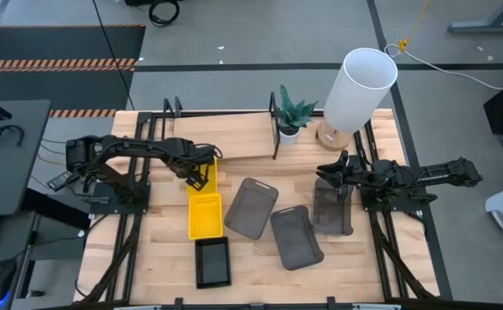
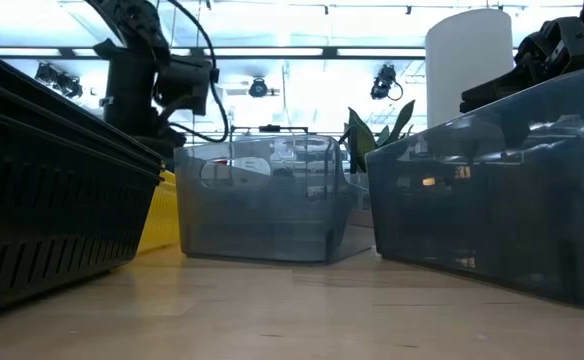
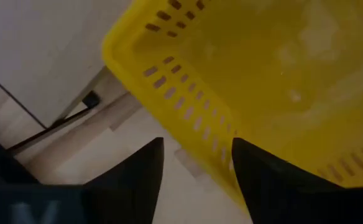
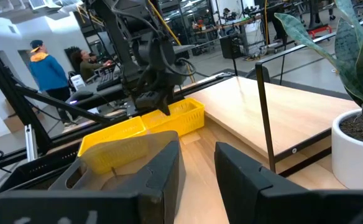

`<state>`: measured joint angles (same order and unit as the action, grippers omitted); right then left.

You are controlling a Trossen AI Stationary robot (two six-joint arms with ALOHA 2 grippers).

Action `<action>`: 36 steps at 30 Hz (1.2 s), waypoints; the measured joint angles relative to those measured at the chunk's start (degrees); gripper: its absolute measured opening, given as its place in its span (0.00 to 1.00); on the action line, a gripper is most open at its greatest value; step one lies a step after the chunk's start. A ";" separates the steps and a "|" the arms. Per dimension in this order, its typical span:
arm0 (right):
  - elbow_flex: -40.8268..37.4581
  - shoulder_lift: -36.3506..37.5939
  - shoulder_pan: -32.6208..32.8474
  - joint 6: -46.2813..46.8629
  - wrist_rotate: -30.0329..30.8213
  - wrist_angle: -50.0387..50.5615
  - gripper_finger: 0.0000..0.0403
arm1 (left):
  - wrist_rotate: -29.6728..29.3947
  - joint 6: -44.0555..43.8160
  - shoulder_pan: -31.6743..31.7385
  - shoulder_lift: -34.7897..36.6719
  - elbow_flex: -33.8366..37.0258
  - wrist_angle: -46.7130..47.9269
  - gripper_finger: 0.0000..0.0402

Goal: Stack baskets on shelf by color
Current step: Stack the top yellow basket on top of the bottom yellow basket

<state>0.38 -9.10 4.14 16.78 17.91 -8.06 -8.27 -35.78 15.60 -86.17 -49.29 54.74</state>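
My left gripper (image 1: 201, 175) is closing on a yellow basket (image 4: 175, 117) at the shelf's (image 1: 226, 138) front edge. A second yellow basket (image 1: 204, 215) sits flat on the table just nearer. One black slotted basket (image 1: 211, 261) lies by the near edge. Three smoky grey baskets (image 1: 251, 207) (image 1: 296, 237) (image 1: 332, 207) lie on their bases mid-table. My right gripper (image 4: 197, 155) hovers at the far end of the rightmost grey basket. Its fingers stand a narrow gap apart with nothing between them. My left gripper straddles one long slotted wall (image 3: 209, 158) of the yellow basket, not yet gripping it. One finger (image 3: 262, 180) is over the inside and the other (image 3: 138, 180) is outside, coming from above and lying across the rim. The arm hides whether the basket's base is on the table.
A potted plant (image 1: 290, 116) and a tall white lamp (image 1: 359, 86) stand at the far right, beside the shelf's black end post (image 4: 265, 118). People are in the room beyond the table (image 4: 45, 68). Bare wood lies along the near edge right of the black basket.
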 joint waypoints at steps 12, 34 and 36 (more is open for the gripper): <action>0.00 0.00 0.00 0.00 -0.02 -0.02 0.27 | -0.23 -4.16 -0.07 -0.02 0.31 -3.83 0.15; 0.00 0.00 0.00 0.00 -0.01 -0.01 0.27 | -4.05 -0.76 -0.12 -0.02 -10.71 0.59 0.03; 0.00 0.00 0.00 0.00 0.00 -0.02 0.27 | -5.02 0.10 -0.37 -0.02 -13.59 3.23 0.03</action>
<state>0.38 -9.10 4.14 16.78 17.91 -8.08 -13.29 -35.68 15.23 -86.19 -62.88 57.97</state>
